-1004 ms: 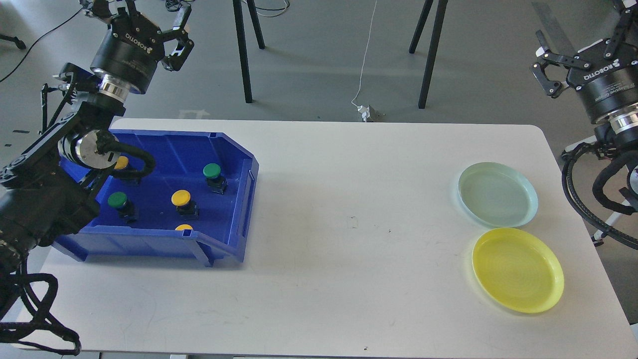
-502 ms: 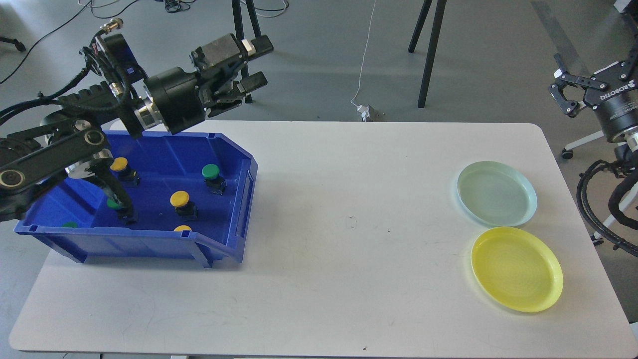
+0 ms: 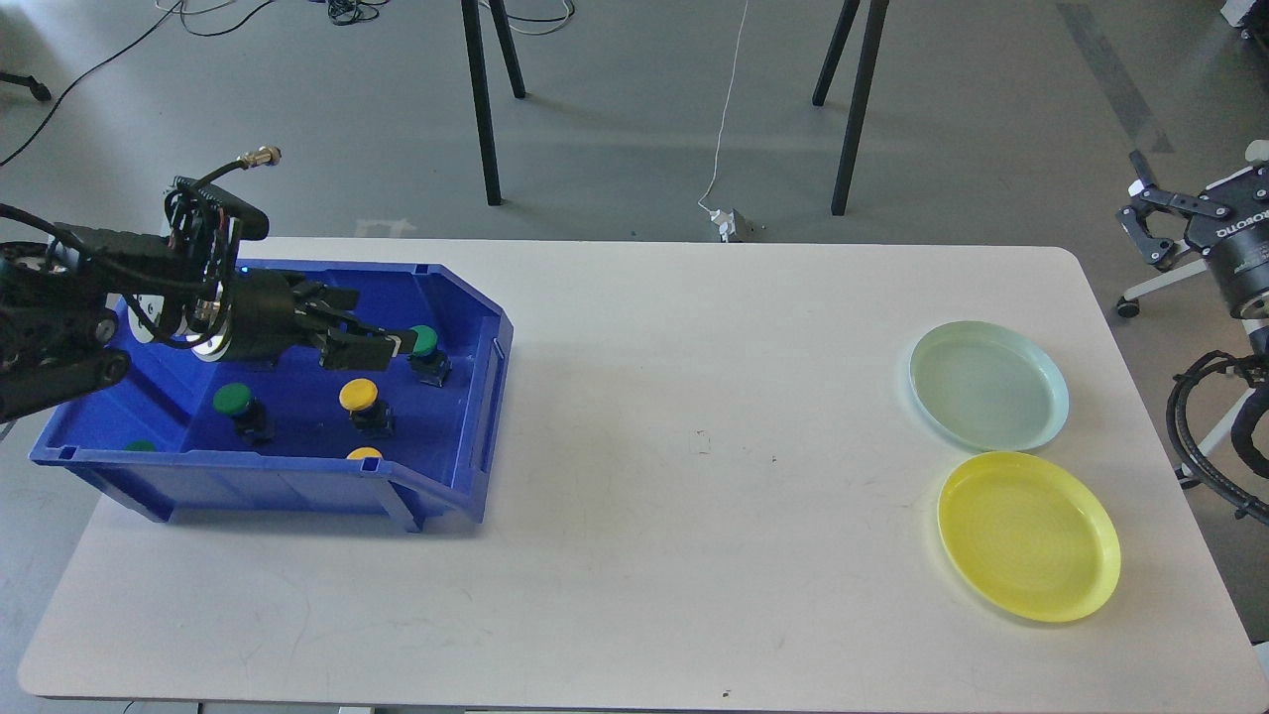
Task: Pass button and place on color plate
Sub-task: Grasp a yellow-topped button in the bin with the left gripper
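Note:
A blue bin (image 3: 493, 397) at the table's left holds several push buttons: a green one (image 3: 423, 340), a yellow one (image 3: 359, 394), another green one (image 3: 232, 399), and a yellow cap (image 3: 365, 453) and a green cap (image 3: 140, 445) half hidden by the front wall. My left gripper (image 3: 382, 322) is coming down over the bin, open, its fingers pointing right, with the lower fingertip just left of the green button. My right gripper (image 3: 1190, 198) is open and empty, off the table's right edge. A pale green plate (image 3: 988, 385) and a yellow plate (image 3: 1028, 535) lie at the right.
The white table (image 3: 694, 446) spans the view between bin and plates. Black stand legs (image 3: 483, 109) and a white cable (image 3: 724, 119) are on the floor behind it. My left arm (image 3: 59, 317) crosses the bin's back left corner.
My left gripper has swung down from above the bin's back wall to over the bin, beside the green button. My right gripper has drawn back to the right.

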Action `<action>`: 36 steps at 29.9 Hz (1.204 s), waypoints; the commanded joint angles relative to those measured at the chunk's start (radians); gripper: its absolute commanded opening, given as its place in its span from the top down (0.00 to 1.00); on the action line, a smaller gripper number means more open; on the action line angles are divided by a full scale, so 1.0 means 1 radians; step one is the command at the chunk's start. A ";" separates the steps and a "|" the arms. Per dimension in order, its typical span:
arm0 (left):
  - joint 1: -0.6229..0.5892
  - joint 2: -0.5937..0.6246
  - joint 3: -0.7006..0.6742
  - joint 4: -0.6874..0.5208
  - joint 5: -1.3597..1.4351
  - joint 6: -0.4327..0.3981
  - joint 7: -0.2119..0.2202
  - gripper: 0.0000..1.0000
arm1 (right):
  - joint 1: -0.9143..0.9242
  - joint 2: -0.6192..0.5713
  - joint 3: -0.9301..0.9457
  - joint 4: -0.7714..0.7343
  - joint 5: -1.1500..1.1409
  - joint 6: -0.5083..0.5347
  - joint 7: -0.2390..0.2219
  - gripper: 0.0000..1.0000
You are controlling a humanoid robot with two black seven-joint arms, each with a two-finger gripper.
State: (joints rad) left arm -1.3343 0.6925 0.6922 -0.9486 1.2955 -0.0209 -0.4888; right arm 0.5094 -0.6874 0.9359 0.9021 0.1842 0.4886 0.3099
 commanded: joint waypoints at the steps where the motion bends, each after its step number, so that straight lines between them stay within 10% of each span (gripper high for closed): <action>1: 0.069 -0.040 0.007 0.082 0.001 0.004 0.000 0.03 | -0.003 0.000 0.000 0.000 0.000 0.000 0.000 0.01; 25: 0.213 -0.153 -0.003 0.264 -0.016 0.002 0.000 0.08 | -0.037 0.000 0.000 -0.014 0.000 0.000 0.000 0.01; 36: 0.214 -0.153 0.003 0.266 -0.013 -0.008 0.000 0.45 | -0.051 0.000 0.000 -0.014 0.000 0.000 0.000 0.01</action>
State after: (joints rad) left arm -1.1199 0.5386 0.6898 -0.6826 1.2797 -0.0271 -0.4885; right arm 0.4627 -0.6872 0.9357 0.8881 0.1841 0.4887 0.3099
